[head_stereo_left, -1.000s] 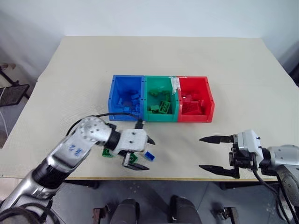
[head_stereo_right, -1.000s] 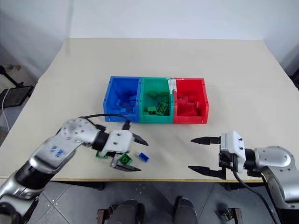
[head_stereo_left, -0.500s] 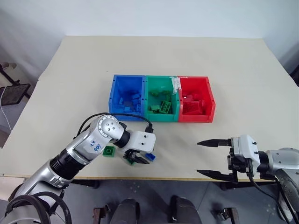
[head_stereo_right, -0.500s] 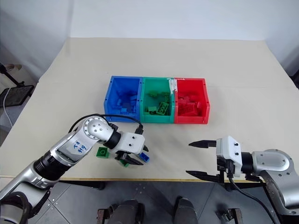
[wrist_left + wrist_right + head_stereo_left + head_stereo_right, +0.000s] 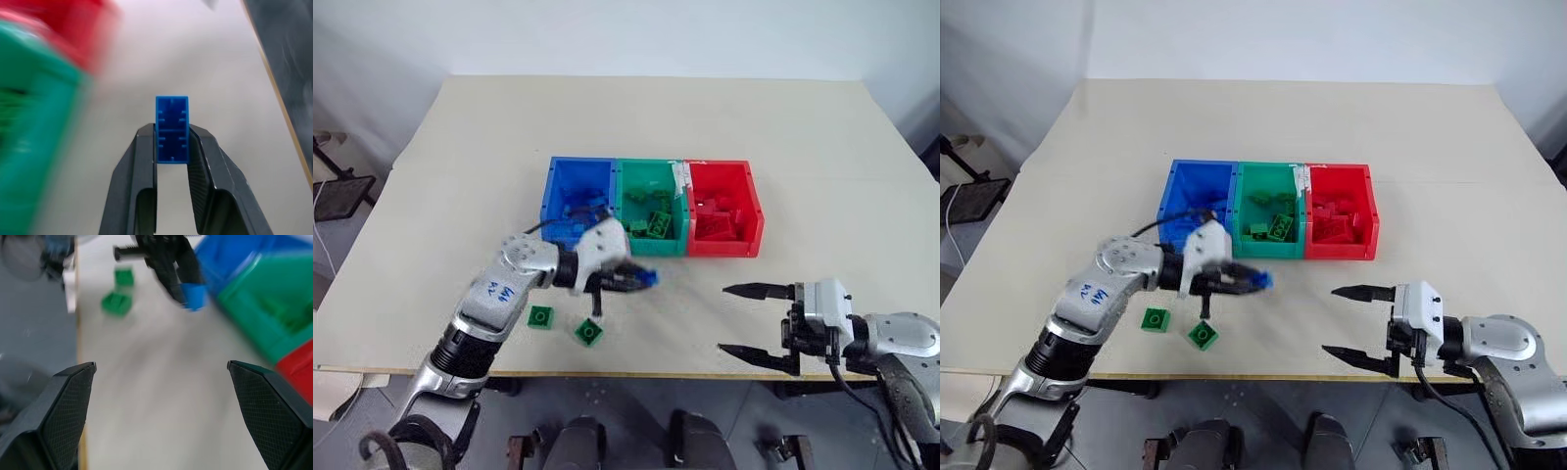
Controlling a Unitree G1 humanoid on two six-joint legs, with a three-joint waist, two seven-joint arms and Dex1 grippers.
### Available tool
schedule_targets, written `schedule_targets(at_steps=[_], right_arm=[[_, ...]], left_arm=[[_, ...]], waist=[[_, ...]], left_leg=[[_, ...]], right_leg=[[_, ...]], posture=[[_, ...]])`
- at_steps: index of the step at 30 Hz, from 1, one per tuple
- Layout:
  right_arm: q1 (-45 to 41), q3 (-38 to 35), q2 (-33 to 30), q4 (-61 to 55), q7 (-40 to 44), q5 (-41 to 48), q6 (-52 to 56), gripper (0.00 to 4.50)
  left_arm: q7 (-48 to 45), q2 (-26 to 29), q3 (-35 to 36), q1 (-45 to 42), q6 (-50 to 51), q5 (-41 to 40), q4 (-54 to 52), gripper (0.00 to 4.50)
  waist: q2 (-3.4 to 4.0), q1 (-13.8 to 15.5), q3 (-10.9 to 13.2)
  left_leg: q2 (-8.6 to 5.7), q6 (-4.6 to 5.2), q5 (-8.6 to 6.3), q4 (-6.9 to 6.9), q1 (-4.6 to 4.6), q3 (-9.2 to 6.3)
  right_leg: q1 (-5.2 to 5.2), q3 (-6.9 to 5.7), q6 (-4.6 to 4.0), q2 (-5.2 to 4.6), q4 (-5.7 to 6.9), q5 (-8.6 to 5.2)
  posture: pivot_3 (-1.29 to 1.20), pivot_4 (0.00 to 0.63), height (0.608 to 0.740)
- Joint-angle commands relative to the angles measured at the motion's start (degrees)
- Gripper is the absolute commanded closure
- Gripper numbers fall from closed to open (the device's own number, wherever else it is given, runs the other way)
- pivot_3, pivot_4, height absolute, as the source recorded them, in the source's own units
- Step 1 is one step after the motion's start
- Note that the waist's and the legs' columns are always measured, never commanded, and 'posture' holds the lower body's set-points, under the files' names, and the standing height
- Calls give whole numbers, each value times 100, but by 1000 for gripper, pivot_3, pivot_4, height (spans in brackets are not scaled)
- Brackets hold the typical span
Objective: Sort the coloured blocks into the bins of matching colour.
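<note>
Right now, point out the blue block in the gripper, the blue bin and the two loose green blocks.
blue block (image 5: 171,128), left wrist view, its studless underside.
blue bin (image 5: 549,192), left eye view, outer left wall.
green blocks (image 5: 541,316), left eye view, top of left one.

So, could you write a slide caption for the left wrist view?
Left pincer shut on a blue block, held above the table beside the green bin.

Two black fingers (image 5: 63,411) of the right tool (image 5: 161,401) stand wide apart over the pale table (image 5: 146,396). Beyond them the left tool (image 5: 183,276) pinches a small blue block (image 5: 194,296) beside the green bin, which adjoins the blue bin and red bin (image 5: 298,372). Two green blocks (image 5: 116,303) lie on the table, close together.
</note>
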Motion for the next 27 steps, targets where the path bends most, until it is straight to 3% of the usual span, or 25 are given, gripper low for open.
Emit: schedule_targets(at_steps=[1,10,17,22,27], right_arm=[[-363,-315,258,-88,-549,188,-68,0],[-702,-103,242,248,-857,-43,187,0],[-925,22,204,366,-803,-104,312,0],[-1021,191,130,500,-514,-212,191,0],[-1291,411,44,923,37,-348,-118,0]], left_arm=[[733,-41,868,15,-136,-126,-58,4024],[2379,-853,1316,-574,-593,59,1161,4024],[2566,-690,1439,-448,-693,-31,1047,1788],[1554,-17,1485,410,-1141,-379,378,355],[249,922,2535,1774,-2002,-1034,358,355]], waist=[[0,-14,0],[-2,112,-2],[-3,-4,-1],[-1,-60,-2],[-2,-150,-1]], left_leg=[[0,-1,0,0,2,1],[-8,2,-1,14,-7,-6],[-6,1,-1,0,-3,-2],[-5,0,-1,-12,1,1],[0,-2,0,-19,5,0]], right_leg=[[0,0,0,0,1,0],[6,-2,7,-1,-4,4],[0,-2,7,0,0,4],[-3,-1,7,0,-3,4],[-4,-1,6,0,-4,3]], posture=[[0,150,740],[0,150,740],[0,150,740],[0,150,740],[0,150,740]])
